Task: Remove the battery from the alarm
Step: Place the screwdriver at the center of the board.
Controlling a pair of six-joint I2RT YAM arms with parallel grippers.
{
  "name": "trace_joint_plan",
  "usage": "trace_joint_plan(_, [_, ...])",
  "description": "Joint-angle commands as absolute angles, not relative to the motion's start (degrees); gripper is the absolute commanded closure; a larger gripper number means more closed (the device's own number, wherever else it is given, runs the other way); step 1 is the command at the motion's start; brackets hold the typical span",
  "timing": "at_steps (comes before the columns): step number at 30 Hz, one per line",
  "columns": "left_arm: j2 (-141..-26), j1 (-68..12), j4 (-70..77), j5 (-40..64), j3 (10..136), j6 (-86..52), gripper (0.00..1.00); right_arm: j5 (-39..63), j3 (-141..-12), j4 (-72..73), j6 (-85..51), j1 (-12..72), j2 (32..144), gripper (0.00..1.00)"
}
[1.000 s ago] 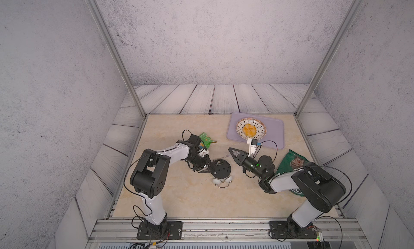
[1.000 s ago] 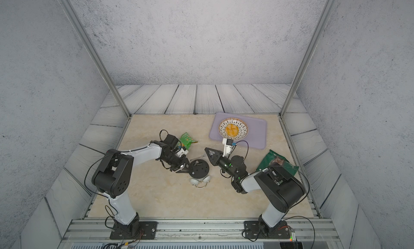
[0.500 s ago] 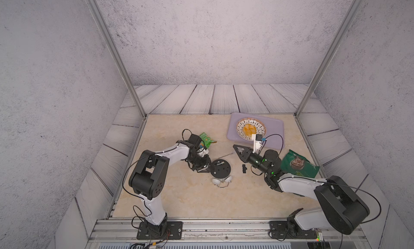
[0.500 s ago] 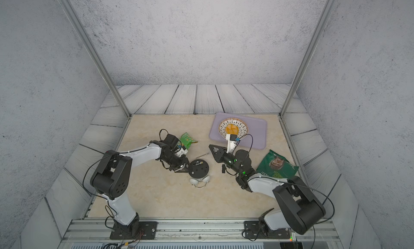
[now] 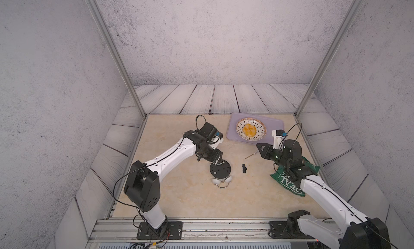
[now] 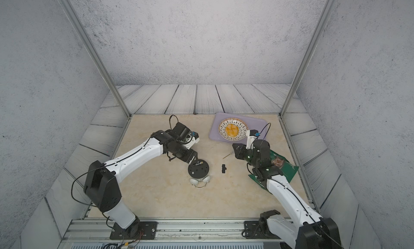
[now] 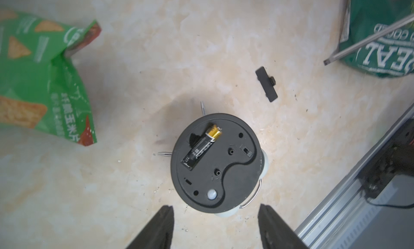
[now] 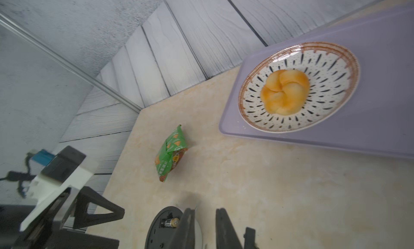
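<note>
Near the middle of the worktop (image 5: 179, 191) the alarm (image 7: 224, 169) lies face down, the battery (image 7: 200, 148) seated in its open back, the left pincer (image 7: 215, 206) released beside it, the right pincer (image 8: 205, 212) grasping a screwdriver (image 7: 367, 40) nearer the right edge.

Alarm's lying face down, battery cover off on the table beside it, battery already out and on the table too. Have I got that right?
Not quite. The battery is not on the table: the left wrist view shows it lying in the open compartment on the back of the alarm. The rest holds: alarm face down, cover off on the table beside it.
</note>
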State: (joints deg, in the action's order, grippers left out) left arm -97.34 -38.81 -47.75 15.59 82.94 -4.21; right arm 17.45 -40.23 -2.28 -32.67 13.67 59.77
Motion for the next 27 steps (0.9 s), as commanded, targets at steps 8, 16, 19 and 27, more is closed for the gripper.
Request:
trace_joint_plan(8, [-108.2,-41.7,-55.1,11.8,92.7,7.1,0.48,14.0,-65.1,-61.7,-16.6,10.2,84.4,1.00])
trace_joint_plan(16, [-113.1,-41.9,-54.5,10.7,95.7,7.4,0.56,12.4,-67.5,-58.6,-15.7,10.2,95.7,0.97])
trace_joint_plan(19, [-114.5,-41.9,-54.2,11.5,96.4,8.0,0.56,11.7,-67.9,-56.2,-15.9,10.2,100.2,0.84])
trace_joint_plan(27, [-118.0,-42.0,-53.9,11.1,97.9,9.4,0.56,9.1,-69.1,-53.3,-16.7,10.2,100.2,0.47])
